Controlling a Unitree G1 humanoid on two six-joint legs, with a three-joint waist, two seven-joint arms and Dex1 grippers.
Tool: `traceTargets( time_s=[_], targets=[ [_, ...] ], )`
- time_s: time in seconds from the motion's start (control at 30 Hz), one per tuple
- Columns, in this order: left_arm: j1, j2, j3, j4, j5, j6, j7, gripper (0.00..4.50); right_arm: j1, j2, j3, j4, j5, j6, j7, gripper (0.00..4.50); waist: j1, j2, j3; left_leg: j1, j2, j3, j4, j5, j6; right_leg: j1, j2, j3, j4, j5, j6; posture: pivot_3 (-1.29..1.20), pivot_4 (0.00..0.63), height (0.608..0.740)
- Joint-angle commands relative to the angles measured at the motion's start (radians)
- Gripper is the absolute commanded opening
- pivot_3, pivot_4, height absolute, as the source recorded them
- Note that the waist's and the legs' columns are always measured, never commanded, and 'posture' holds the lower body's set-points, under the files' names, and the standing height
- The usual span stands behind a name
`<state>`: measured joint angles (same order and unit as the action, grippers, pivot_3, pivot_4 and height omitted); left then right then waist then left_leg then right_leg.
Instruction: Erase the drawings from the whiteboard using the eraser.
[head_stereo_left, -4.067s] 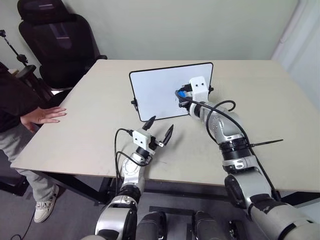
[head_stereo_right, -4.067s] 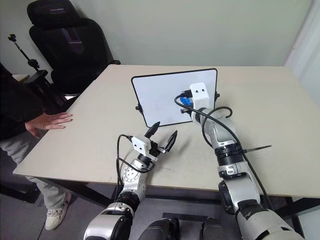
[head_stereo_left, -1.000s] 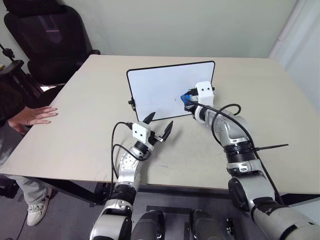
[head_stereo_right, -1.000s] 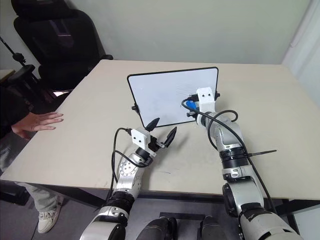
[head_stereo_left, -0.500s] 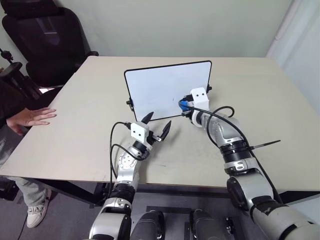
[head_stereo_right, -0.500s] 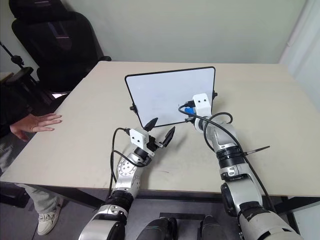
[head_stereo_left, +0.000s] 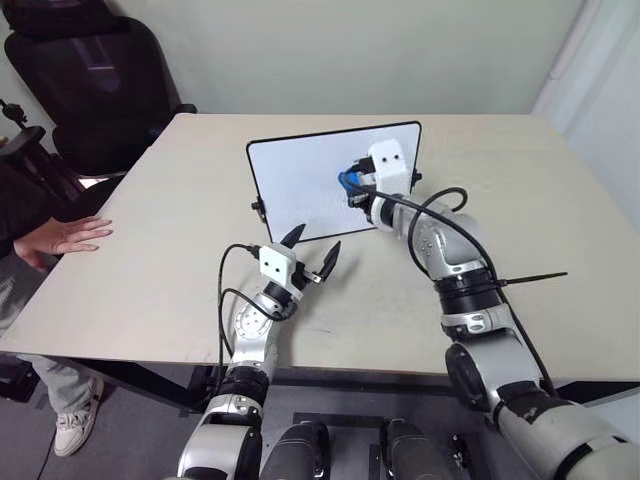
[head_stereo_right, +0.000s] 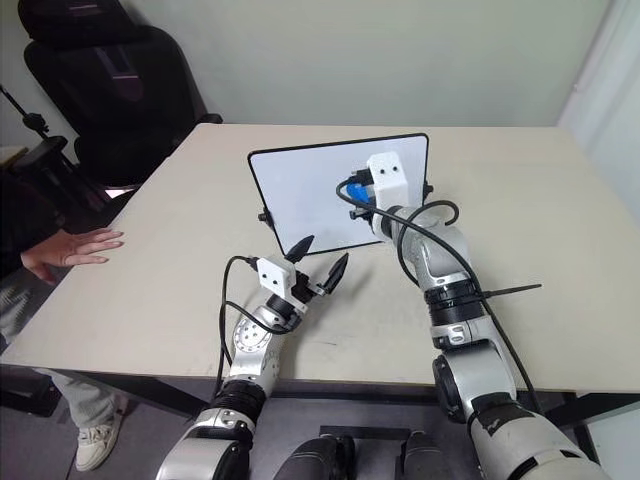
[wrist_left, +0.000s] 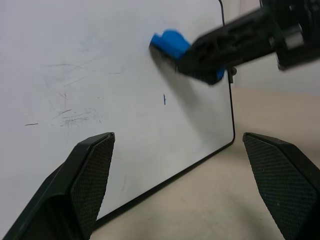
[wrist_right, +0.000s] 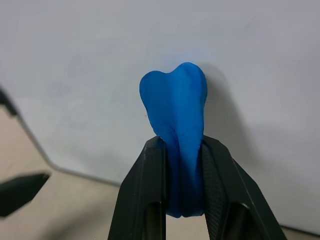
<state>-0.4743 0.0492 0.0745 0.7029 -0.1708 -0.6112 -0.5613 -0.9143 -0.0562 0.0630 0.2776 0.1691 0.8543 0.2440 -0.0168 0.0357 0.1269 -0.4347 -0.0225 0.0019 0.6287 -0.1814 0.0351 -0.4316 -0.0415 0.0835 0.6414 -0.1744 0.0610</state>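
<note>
On the upright whiteboard, the right gripper, fingers pinching the blue eraser, has swept leftward past a faint remaining mark; left gripper hovers wide.

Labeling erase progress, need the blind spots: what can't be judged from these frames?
- Head views: the right claw and its white housing cover the whiteboard behind them.
- Left wrist view: the board's far side is cut off; a tiny mark remains.
- Right wrist view: the eraser hides its own contact with the board.
</note>
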Motion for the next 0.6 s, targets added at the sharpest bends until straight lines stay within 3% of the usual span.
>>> traceTargets(
  time_s=[0.03,0.6],
  targets=[
    [0.035,-0.014,-0.001,-0.005,-0.015,0.005,0.010,4.50,0.002,0.021,0.035,0.001,-0.016,0.001,0.001,0.78,0.000,0.000,0.000,0.000,0.000,0.000,0.000,0.000,0.000,0.000,0.000,0.000,0.000,0.000,0.000,0.00,0.150,0.740],
    [0.052,-0.027,-0.017,-0.065,-0.003,0.037,0.034,4.50,-0.103,-0.001,-0.060,0.134,-0.027,-0.106,-0.039,0.78,0.002,-0.001,0.001,-0.002,0.000,0.000,0.000,-0.001,0.000,-0.001,0.000,0.000,-0.005,0.001,-0.002,0.00,0.150,0.740]
  ],
)
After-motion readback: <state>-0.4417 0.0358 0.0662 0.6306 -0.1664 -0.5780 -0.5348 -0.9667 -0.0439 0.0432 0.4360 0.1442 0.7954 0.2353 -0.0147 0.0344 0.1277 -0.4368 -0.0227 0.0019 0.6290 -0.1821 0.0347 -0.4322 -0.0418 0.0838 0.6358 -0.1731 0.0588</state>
